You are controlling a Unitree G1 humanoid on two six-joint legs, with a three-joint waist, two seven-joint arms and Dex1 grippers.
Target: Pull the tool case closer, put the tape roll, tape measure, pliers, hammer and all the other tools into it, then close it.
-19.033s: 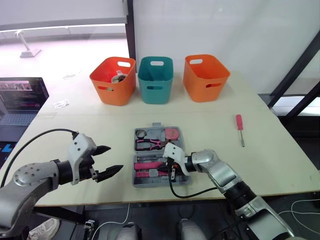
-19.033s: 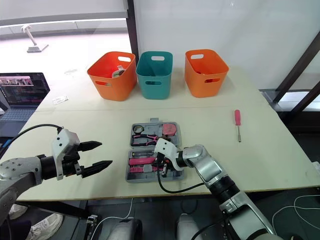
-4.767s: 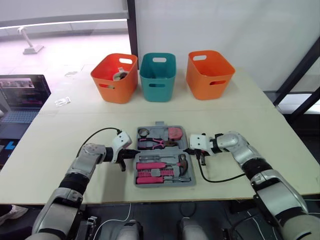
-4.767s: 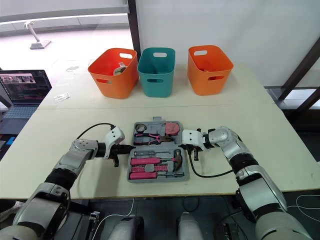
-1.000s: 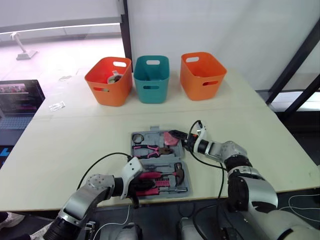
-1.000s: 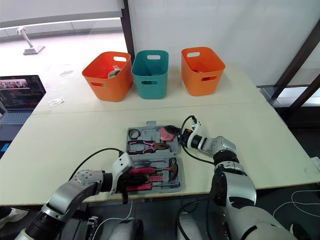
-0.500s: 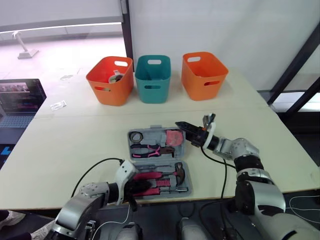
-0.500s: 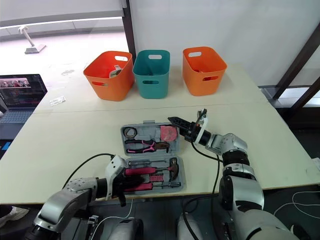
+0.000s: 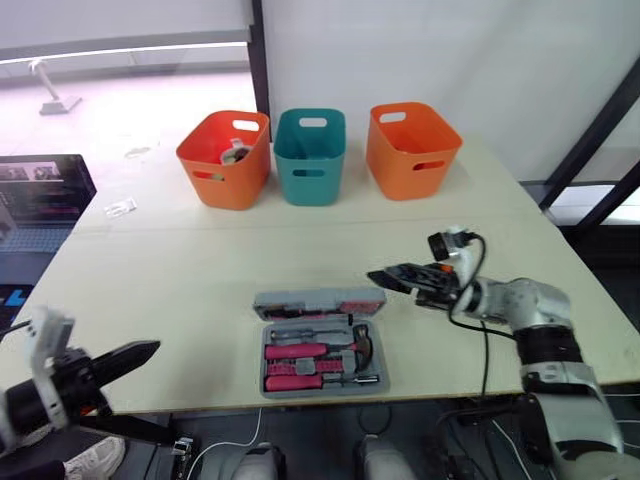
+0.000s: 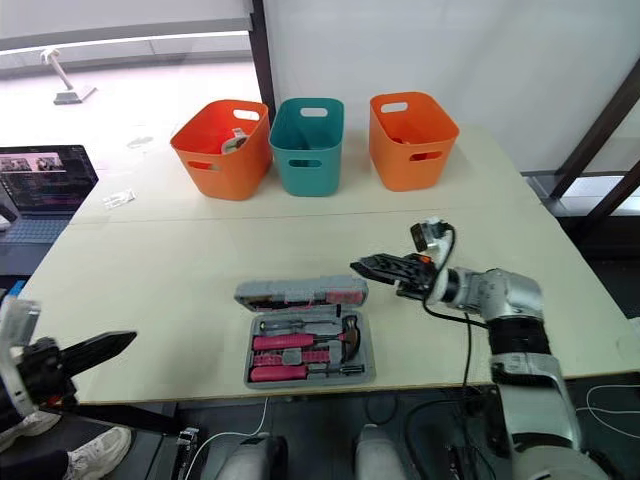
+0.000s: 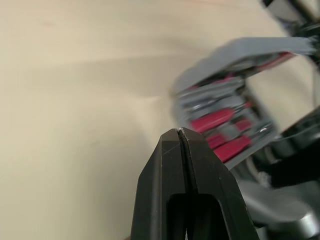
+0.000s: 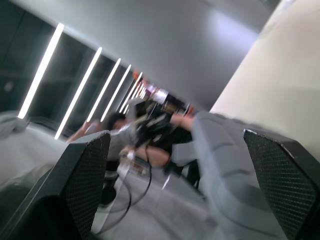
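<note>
Looks like the tools (image 9: 300, 352) are packed, tool case (image 9: 300, 300) lid half-down just beside the released right claw (image 9: 385, 279), left claw (image 9: 140, 352) clenched well away, so closing's what's left.

The table (image 9: 170, 270) was bare left of the tool case (image 9: 320, 390) and behind it, up to the baskets (image 9: 310, 158). Its half-raised lid (image 9: 318, 300) overhung the tools (image 9: 310, 352); the right gripper (image 9: 380, 279) stood near.

We reckon it's a robotics lab or office space: a plain pale counter (image 9: 200, 260), three plastic bins (image 9: 310, 160) lined up, a laptop (image 9: 45, 195) running off to the side, a white wall (image 9: 450, 50) and big windows (image 9: 120, 90) behind.
</note>
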